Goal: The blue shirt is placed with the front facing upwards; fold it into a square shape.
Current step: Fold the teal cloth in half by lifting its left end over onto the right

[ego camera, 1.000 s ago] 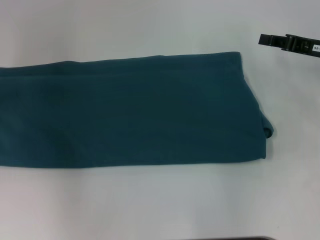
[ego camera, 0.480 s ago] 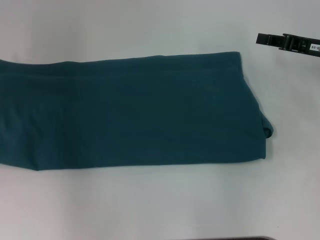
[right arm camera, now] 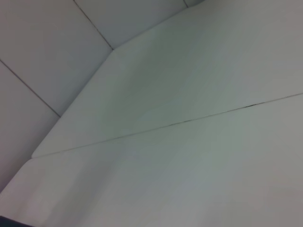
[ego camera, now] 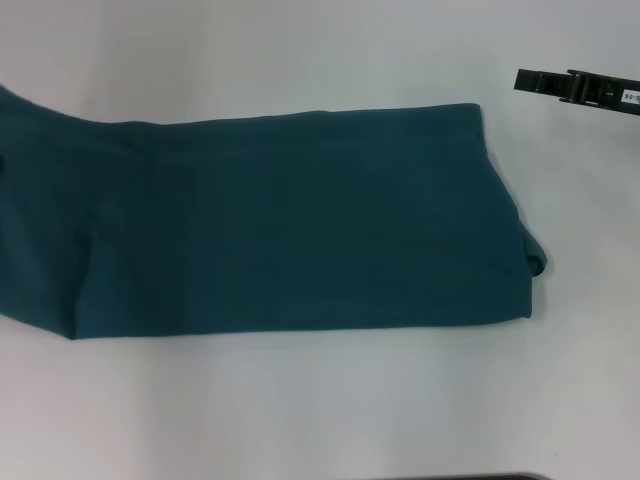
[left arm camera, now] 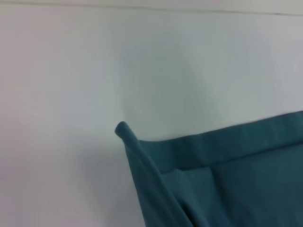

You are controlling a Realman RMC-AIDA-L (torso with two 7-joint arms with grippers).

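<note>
I see the blue shirt (ego camera: pixel 290 220) lying folded into a long band across the white table (ego camera: pixel 320 410), plain side up, its left end lifted off the surface (a raised hemmed corner (left arm camera: pixel 124 130) shows on the left wrist camera). The right gripper (ego camera: pixel 575 86) sits well beyond the shirt's far right corner; I cannot tell how that tool stands, but the left gripper is shut.

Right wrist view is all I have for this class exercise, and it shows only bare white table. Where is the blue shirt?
Observer: In the head view the blue shirt lies as a long folded band across the table.
Operator: Any lettering showing?
Observer: None; only plain teal cloth faces up.
Operator: Where is the right gripper?
Observer: The right gripper hangs beyond the shirt's far right corner, apart from the cloth.
</note>
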